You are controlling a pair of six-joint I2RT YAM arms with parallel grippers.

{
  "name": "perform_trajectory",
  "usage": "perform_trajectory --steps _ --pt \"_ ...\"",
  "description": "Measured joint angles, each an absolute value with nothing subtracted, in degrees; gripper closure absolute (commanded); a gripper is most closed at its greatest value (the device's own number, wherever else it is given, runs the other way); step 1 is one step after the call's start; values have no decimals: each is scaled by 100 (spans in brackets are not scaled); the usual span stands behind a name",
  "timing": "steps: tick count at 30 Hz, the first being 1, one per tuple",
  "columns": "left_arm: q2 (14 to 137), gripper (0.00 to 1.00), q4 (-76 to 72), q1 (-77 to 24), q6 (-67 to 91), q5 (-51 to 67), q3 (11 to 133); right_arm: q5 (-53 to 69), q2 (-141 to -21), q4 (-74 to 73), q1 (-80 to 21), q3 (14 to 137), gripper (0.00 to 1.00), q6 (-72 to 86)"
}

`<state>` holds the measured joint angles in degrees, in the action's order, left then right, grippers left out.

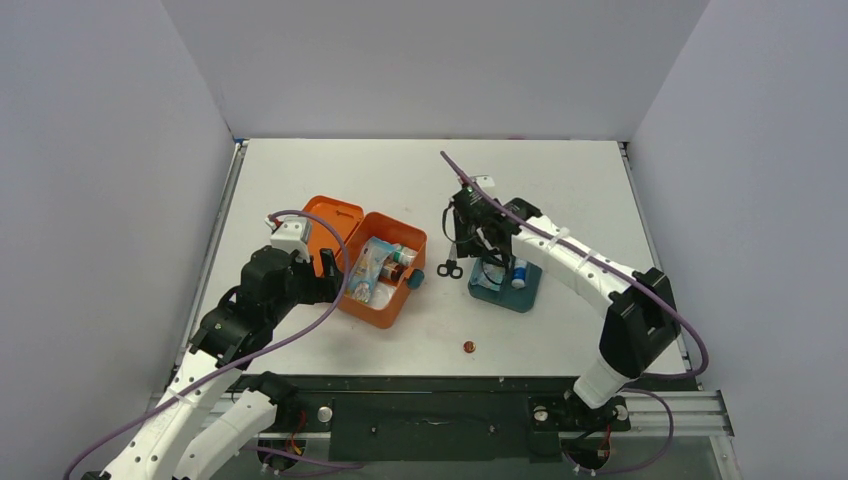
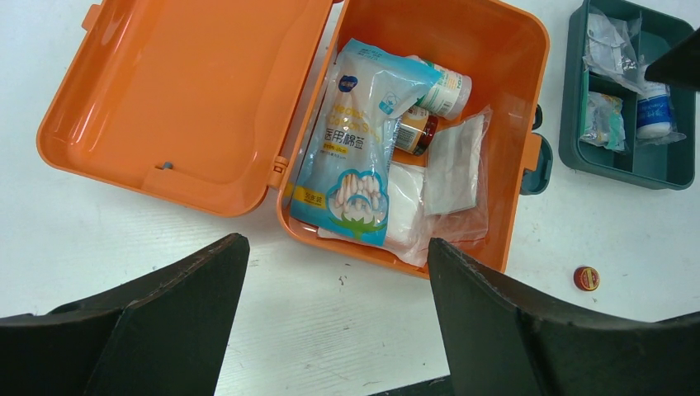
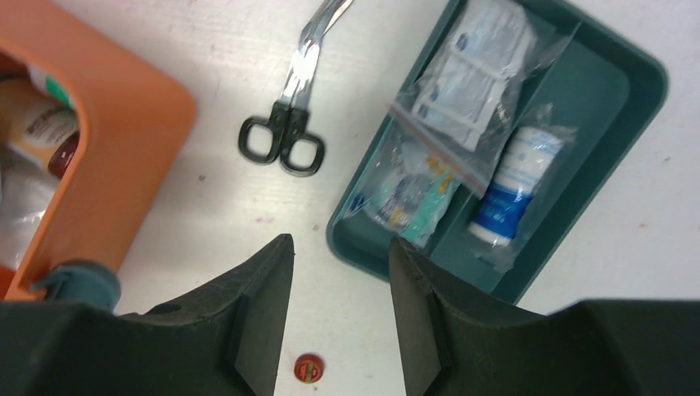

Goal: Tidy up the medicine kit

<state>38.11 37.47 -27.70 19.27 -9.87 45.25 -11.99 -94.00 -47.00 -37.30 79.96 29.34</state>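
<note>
The orange medicine kit (image 1: pixel 378 310) lies open on the table, its lid (image 1: pixel 333 222) flat to the left. In the left wrist view the kit (image 2: pixel 513 58) holds a blue cotton-swab bag (image 2: pixel 355 148), two bottles (image 2: pixel 442 91) and clear gauze packets (image 2: pixel 452 165). My left gripper (image 1: pixel 326 266) hovers open and empty just before the kit's near edge (image 2: pixel 334 242). My right gripper (image 1: pixel 468 240) is open and empty above the table between the kit and the teal tray (image 3: pixel 340 241).
A teal divided tray (image 1: pixel 520 298) right of the kit holds sachets (image 3: pixel 470 74) and a wrapped bandage roll (image 3: pixel 512 186). Black-handled scissors (image 3: pixel 289 132) lie between kit and tray. A small red tin (image 1: pixel 467 347) lies nearer the front edge.
</note>
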Motion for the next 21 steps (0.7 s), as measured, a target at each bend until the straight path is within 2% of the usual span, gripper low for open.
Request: perform_trajectory --steps 12,21 --pt "3804 22 3747 -2770 1927 -982 4525 -1000 -8256 -4101 -4987 6095 53 3750" --pt "3776 22 3747 -2770 1927 -980 4525 -1118 -8099 -3815 -5669 5301 49 4397"
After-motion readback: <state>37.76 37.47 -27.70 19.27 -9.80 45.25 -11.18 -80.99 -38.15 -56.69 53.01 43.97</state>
